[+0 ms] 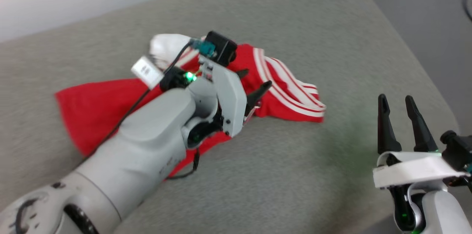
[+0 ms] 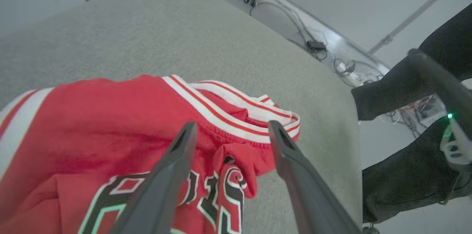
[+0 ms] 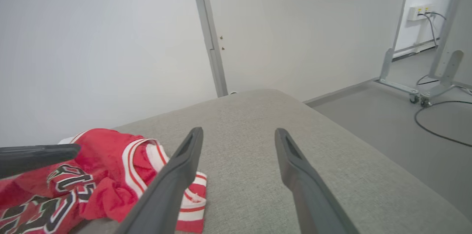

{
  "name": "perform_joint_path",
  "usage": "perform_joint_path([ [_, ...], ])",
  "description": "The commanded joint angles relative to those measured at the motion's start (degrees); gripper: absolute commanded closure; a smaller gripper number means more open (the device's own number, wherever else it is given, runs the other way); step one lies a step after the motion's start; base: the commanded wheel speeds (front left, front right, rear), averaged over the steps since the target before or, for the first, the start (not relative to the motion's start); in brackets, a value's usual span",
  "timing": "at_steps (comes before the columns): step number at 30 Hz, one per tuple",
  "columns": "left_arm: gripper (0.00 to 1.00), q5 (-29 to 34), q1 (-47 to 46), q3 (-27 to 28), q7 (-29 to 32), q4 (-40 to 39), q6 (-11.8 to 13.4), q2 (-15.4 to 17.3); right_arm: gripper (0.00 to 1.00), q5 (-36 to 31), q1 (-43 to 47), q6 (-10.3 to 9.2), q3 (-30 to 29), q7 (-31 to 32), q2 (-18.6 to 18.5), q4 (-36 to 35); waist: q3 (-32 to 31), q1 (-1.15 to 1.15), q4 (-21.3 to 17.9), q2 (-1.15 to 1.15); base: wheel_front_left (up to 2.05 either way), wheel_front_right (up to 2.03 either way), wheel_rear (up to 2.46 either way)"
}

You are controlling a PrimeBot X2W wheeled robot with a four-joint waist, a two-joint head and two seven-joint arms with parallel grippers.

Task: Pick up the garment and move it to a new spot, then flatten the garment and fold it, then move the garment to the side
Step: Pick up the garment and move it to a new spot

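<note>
Jersey T-shirt (image 1: pixel 92 105) lies crumpled at the left of the grey cushion (image 1: pixel 295 171), with the left gripper (image 1: pixel 256 79) above it. In the left wrist view its fingers gape astride a chest fold, likely poised to pinch. In the right wrist view the right gripper (image 3: pixel 239 132) hangs open and empty, near right.

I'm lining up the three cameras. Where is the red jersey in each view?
Head view: red jersey centre-left, beneath the left end effector.
Left wrist view: red jersey lower left to bottom centre.
Right wrist view: red jersey bottom left corner.
Shared landmark: its striped trim on the grey cushion.
</note>
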Motion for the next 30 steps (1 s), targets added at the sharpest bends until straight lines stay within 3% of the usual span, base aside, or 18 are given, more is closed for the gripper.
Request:
perform_joint_path([
  [1,0.0,-0.4,1.6,0.1,-0.7,0.0,0.1,0.4,0.0,-0.4,1.0,-0.08,-0.3,0.0,-0.4,0.0,-4.8,0.0,6.2,0.0,0.0,0.0,0.0],
  [10,0.0,-2.6,13.0,2.1,-17.3,1.0,0.1,4.3,0.0,-3.3,3.1,-0.08,0.1,0.0,-4.2,1.2,-10.0,0.0,17.3,0.0,0.0,0.0,0.0],
  [16,0.0,-6.2,23.8,7.4,-21.6,2.2,0.1,6.4,0.0,-3.8,5.5,-0.08,-0.6,0.0,-6.4,2.3,-13.0,0.0,23.1,0.0,0.0,0.0,0.0],
  [22,0.0,0.9,35.0,22.7,-21.6,-0.8,0.2,7.9,0.0,-4.2,9.1,-0.08,-2.3,0.0,-8.1,2.5,-15.9,0.0,28.2,0.0,0.0,0.0,0.0],
  [30,0.0,20.3,52.4,46.0,-21.7,-12.3,2.4,5.8,0.0,-4.4,12.4,-0.08,-3.9,0.0,-8.5,1.8,-17.7,0.0,31.1,0.0,0.0,0.0,0.0],
])
